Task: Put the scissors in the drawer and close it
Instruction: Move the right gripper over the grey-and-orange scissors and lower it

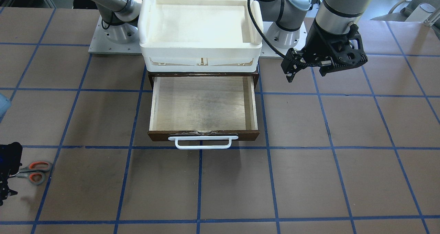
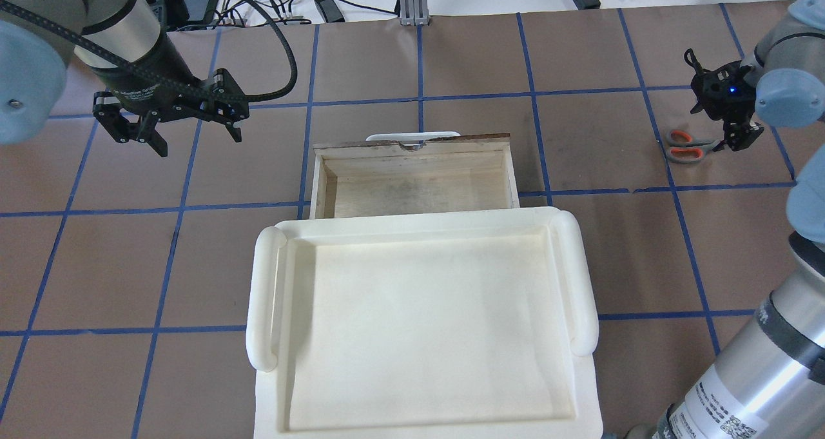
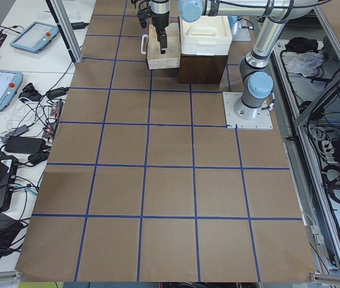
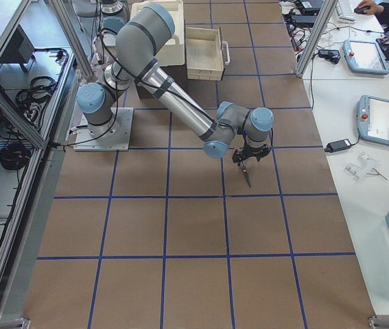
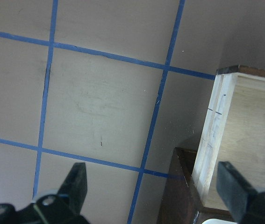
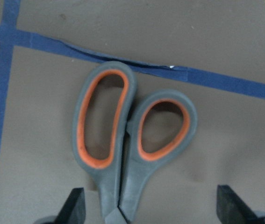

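The scissors [image 6: 132,144], grey handles lined orange, lie flat on the table at the robot's far right [image 2: 688,146], also seen at the front view's left edge [image 1: 34,172]. My right gripper [image 6: 151,210] is open and low over them, one finger on each side of the neck below the loops [image 2: 740,133]; the blades stick out from under it. The drawer [image 1: 202,135] is pulled open and empty, with its white handle [image 1: 202,142] facing away from me. My left gripper [image 2: 196,139] is open and empty, hovering left of the drawer [image 5: 235,140].
A white plastic bin [image 2: 419,323] sits on the dark brown cabinet [image 1: 151,76] behind the drawer. Brown table with blue tape grid lines [image 2: 535,149]. Both arm bases stand on a white plate [image 1: 103,45] behind the bin.
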Available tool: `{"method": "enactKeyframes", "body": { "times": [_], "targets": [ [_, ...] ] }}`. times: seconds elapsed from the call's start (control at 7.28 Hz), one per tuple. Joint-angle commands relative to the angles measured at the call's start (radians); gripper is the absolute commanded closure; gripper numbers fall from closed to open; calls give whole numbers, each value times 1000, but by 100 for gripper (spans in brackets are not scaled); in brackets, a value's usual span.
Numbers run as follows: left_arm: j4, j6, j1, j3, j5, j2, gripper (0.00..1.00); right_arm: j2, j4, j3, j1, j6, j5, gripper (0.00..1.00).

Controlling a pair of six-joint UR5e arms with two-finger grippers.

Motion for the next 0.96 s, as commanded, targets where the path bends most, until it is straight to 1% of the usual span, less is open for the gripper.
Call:
{"method": "enactKeyframes", "body": {
  "times": [0.0,0.27,0.41,0.69,0.82],
  "targets": [
    [0,-1,0,0,0,0,0,-2,-2,7,-1,-9,-7,4],
    [0,-1,0,0,0,0,0,-4,-2,7,-11,-11,-8,6],
    [0,-1,0,0,0,0,0,-4,-4,7,-11,-11,-7,15],
    [0,-1,0,0,0,0,0,-3,-2,7,-11,-11,-2,36],
    [0,-1,0,0,0,-2,0,-1,-2,7,-11,-11,-4,62]
  ]
}}
